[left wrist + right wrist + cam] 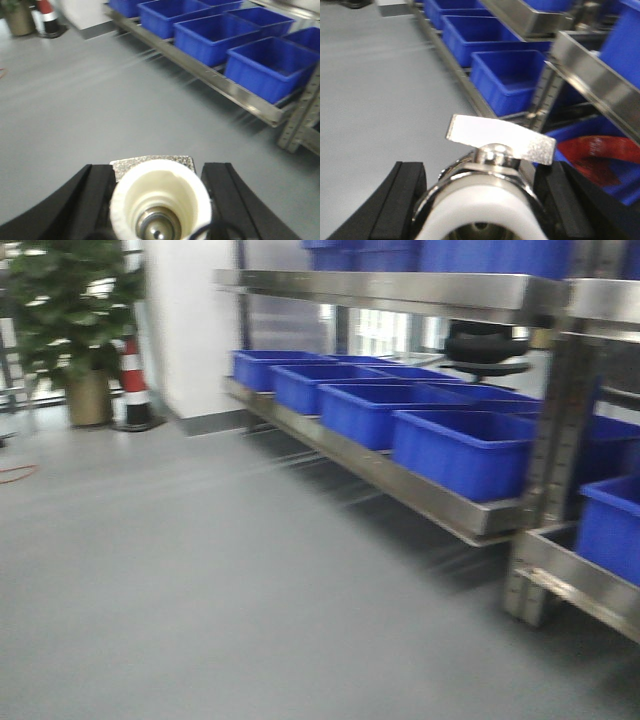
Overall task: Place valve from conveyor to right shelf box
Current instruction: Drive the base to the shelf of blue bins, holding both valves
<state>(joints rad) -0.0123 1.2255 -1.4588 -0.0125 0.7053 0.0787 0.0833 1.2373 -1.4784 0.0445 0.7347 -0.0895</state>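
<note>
White-capped steel valve (480,205) sits clamped in the right gripper (485,175), lever (500,137) uppermost, and a second valve (160,192) is clamped in the left gripper (159,172), open end toward the camera. I judge both grips firm enough for transport, with the conveyor out of view. Blue boxes (460,450) line the steel shelf (420,495) on my right, above smooth grey floor (200,590); a potted plant (75,300) and striped cone (133,380) stand by the far wall.

Both pairs of jaws — matte black, thick.
</note>
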